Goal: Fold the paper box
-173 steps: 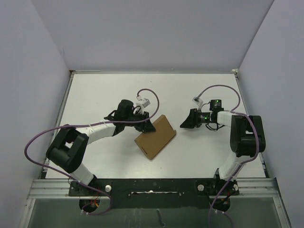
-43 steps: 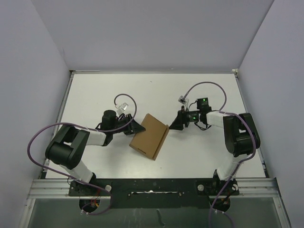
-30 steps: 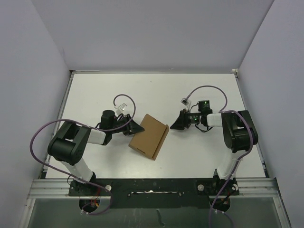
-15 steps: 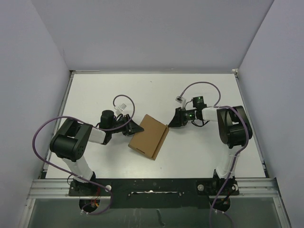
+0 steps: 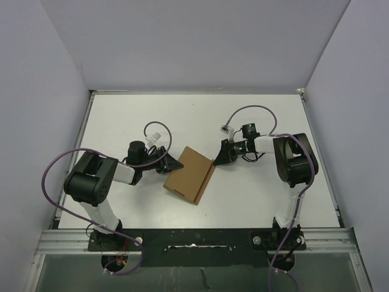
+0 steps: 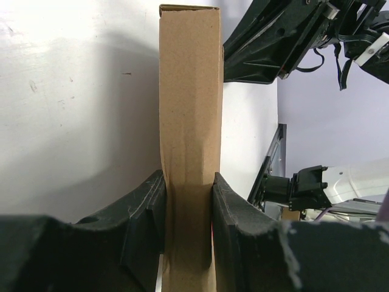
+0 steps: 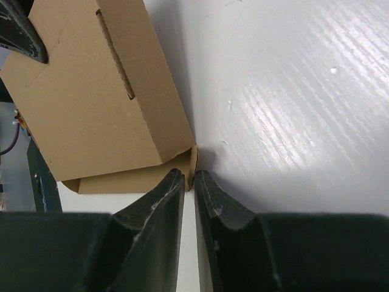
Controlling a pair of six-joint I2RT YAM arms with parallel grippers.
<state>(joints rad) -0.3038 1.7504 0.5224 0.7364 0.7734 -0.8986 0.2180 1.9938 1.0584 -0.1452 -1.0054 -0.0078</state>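
The paper box, a thin brown cardboard box, lies tilted on the white table between both arms. My left gripper is shut on its left end. In the left wrist view the box's narrow side runs up from between the two fingers of the left gripper. My right gripper is at the box's far right corner. The right wrist view shows the right gripper closing on the thin edge of a flap that sticks out under the box.
Grey walls close off the table at the left, back and right. A metal rail with the arm bases runs along the near edge. Purple cables loop over both arms.
The right gripper has moved left to the box's corner, and its jaws are closing in on the flap edge. The left gripper has kept its hold and the box has moved along with it.
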